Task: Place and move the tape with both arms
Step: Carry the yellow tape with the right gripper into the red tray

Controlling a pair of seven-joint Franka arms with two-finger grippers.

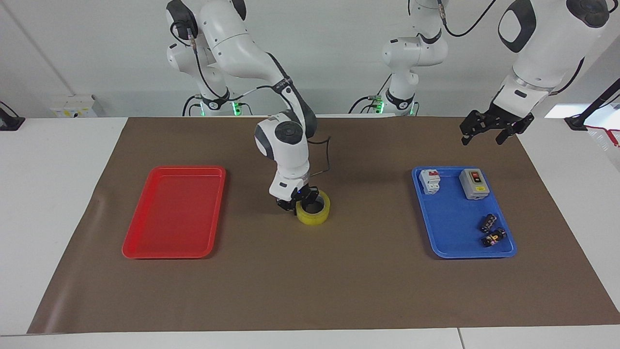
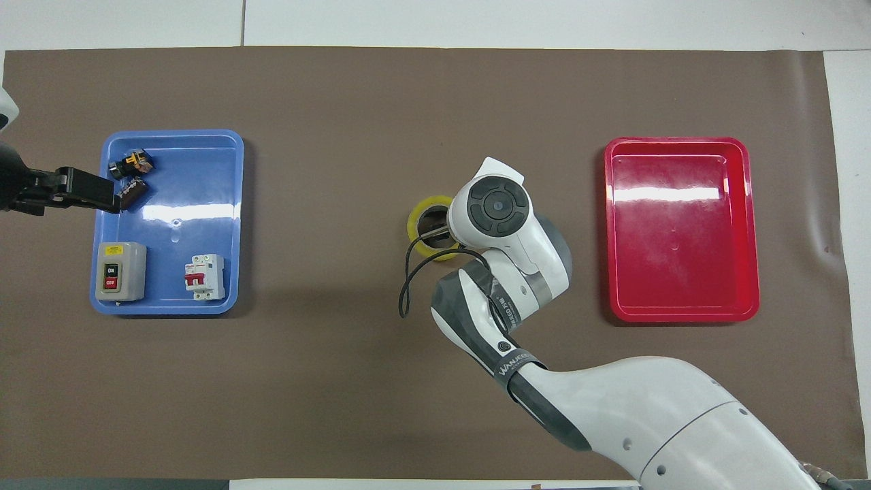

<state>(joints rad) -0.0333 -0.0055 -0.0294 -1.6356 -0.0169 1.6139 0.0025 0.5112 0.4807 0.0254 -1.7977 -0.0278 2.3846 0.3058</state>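
The tape (image 1: 315,216) is a yellow ring lying flat on the brown mat in the middle of the table, between the two trays. It also shows in the overhead view (image 2: 414,224), half covered by the right arm's wrist. My right gripper (image 1: 296,203) points down and is low at the tape, on the rim toward the red tray. My left gripper (image 1: 482,140) is open and empty. It hangs in the air over the blue tray's edge at the left arm's end of the table, and also shows in the overhead view (image 2: 112,196).
A red tray (image 1: 174,213) (image 2: 680,231) lies empty toward the right arm's end. A blue tray (image 1: 450,218) (image 2: 197,204) holds a grey switch box (image 1: 473,183), a white breaker (image 1: 430,181) and two small black connectors (image 1: 490,230).
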